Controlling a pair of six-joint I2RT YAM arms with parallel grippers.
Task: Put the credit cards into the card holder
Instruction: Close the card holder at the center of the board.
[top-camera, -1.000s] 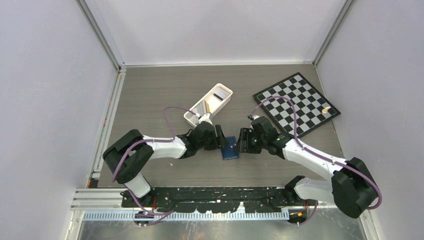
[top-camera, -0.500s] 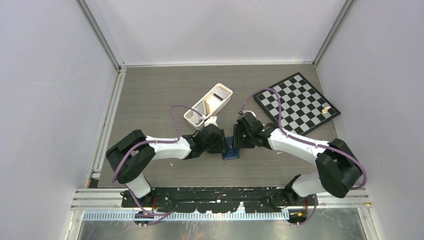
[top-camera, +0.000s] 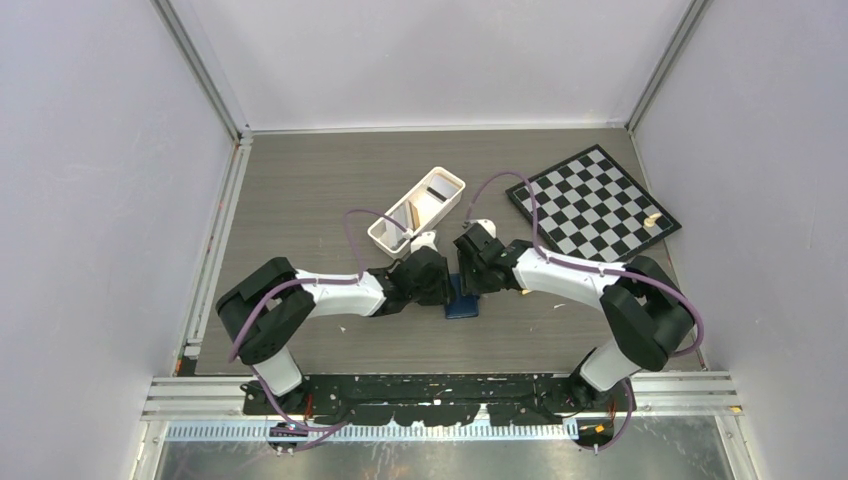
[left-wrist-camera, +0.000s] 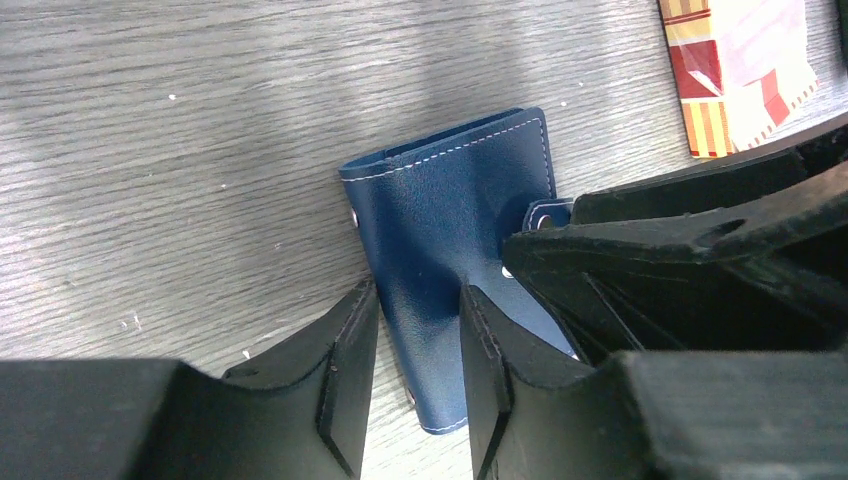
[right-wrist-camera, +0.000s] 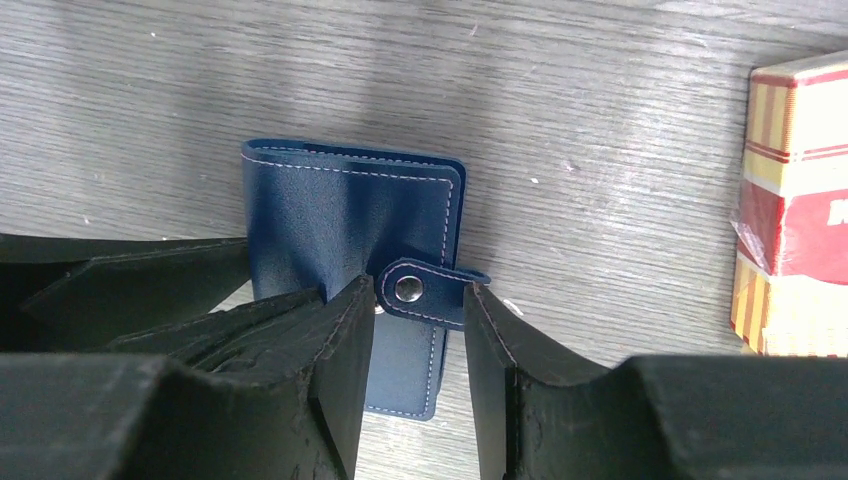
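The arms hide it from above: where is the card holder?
Top view: the card holder lies on the table near its centre, between the left pincer and right pincer, below the white tray.

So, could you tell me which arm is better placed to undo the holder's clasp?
Right, probably: the right gripper straddles the clasp tab of the card holder, while the left gripper brackets its body.

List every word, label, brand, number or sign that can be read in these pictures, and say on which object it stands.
No text can be read whole.
Red and orange striped pack: a piece of white lettering in the right wrist view, cut off by the picture's edge, not readable.
Card holder: no print, only stitching and a plain metal snap.
Chessboard: no letters or numbers show.
White tray: its contents are too small to read.
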